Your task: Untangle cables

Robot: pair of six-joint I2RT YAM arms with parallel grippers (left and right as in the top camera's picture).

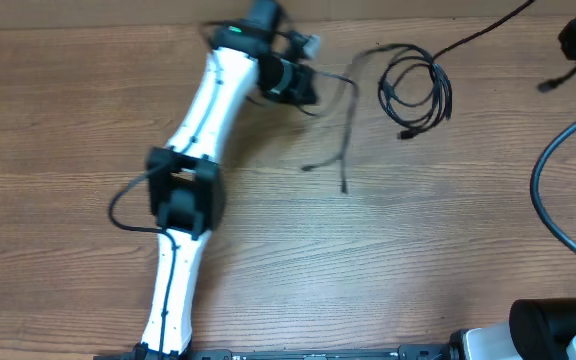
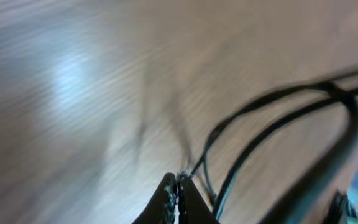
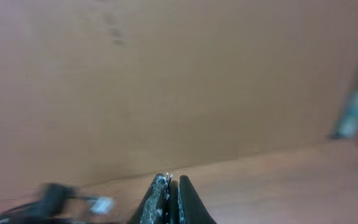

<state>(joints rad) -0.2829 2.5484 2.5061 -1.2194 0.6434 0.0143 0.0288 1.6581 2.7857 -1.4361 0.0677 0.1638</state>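
Left gripper (image 2: 178,182) looks pinched tight, fingers pressed together with a thin black strand (image 1: 349,120) coming out right at the tips. The wrist view's pretty blurry though. From overhead, that loose strand trails from the gripper out to the right, then droops down across the wooden table (image 1: 368,260), both ends lying free. The rest of the cables sit in a small coil (image 1: 442,90) just right of it, near the far edge. Right gripper (image 3: 169,186) is closed on nothing, pointing at a plain brown wall.
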